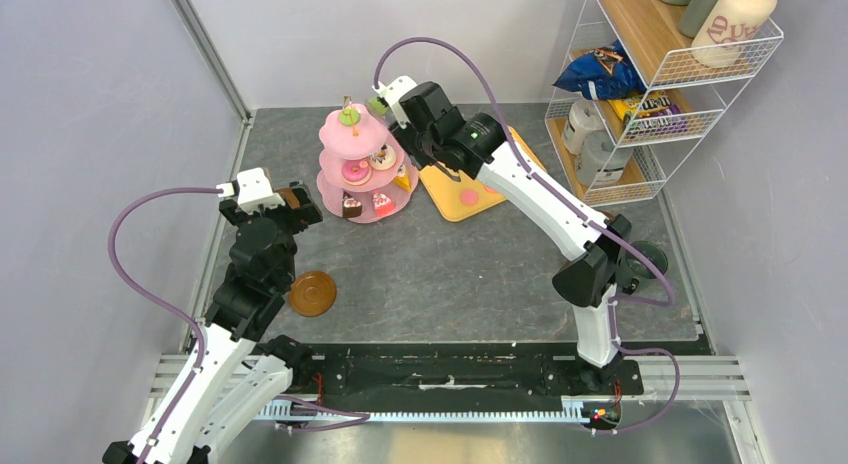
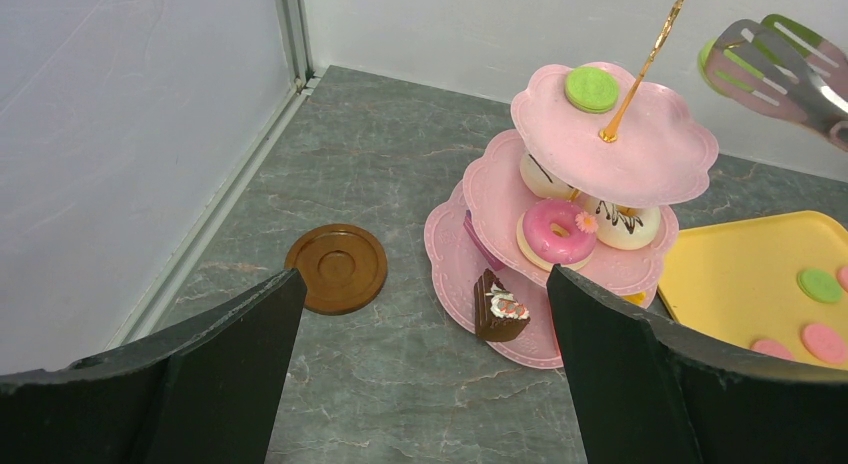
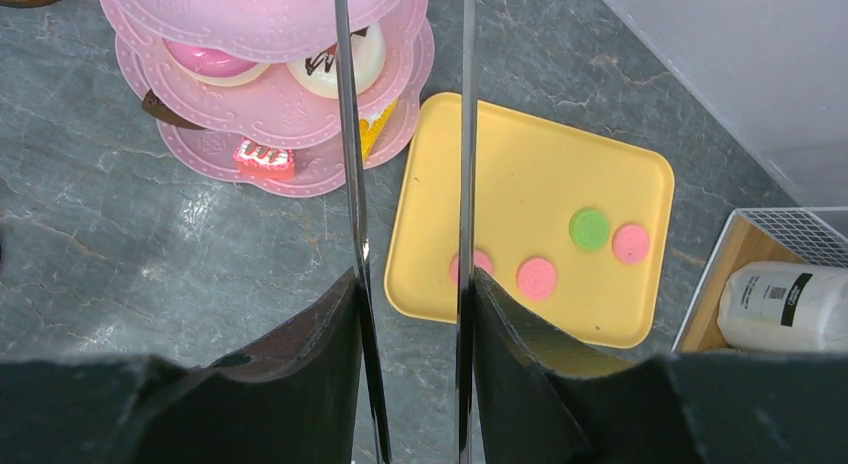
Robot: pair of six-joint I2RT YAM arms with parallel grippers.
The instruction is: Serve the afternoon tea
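Clamped on metal tongs (image 3: 347, 134) at the right gripper (image 3: 410, 289) — green macaron (image 2: 709, 58) pinched between the tong heads, just beside the top tier of the pink three-tier stand (image 2: 650, 159). At the left gripper (image 2: 425, 284), jaws wide apart, empty — near the brown saucer (image 2: 337, 268).

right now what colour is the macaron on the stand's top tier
Green macaron, clearest in the left wrist view.

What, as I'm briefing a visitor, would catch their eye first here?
The pink three-tier stand at the table's back, loaded with donuts and cake wedges. The right hand grips metal tongs carrying a green macaron near its top tier; a yellow tray of macarons lies alongside.
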